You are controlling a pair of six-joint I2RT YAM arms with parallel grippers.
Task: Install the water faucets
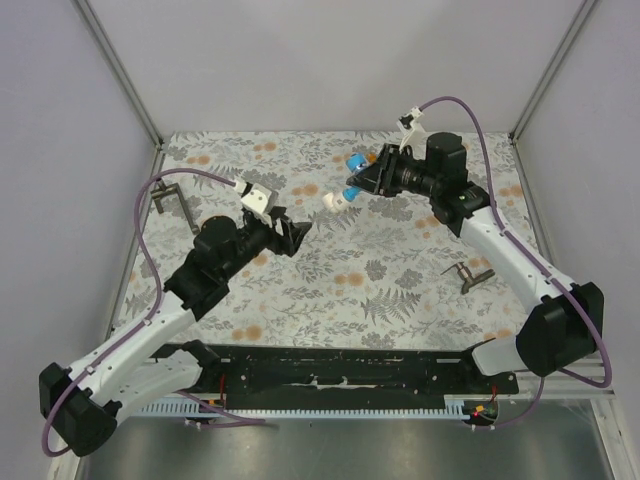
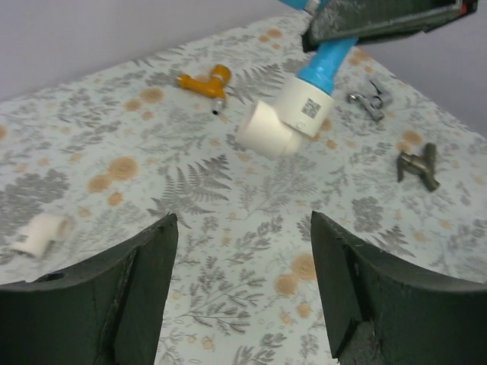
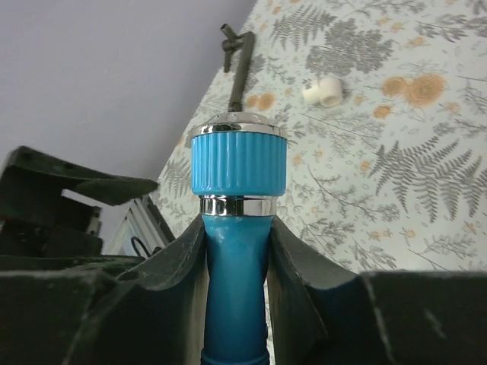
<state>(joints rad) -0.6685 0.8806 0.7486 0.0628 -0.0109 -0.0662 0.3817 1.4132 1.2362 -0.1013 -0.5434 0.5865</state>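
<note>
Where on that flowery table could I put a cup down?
Widest bare stretch: front middle, from the black rail up to the left gripper, rightward to the dark faucet. Back-left corner beyond the bracket is free too. Crowded around the blue faucet in the right gripper.

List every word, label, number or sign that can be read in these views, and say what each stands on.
No words or numbers can be read in any view.
Square code sticker on the white fitting at the end of the blue faucet: a printed pattern only, too blurred to read.
</note>
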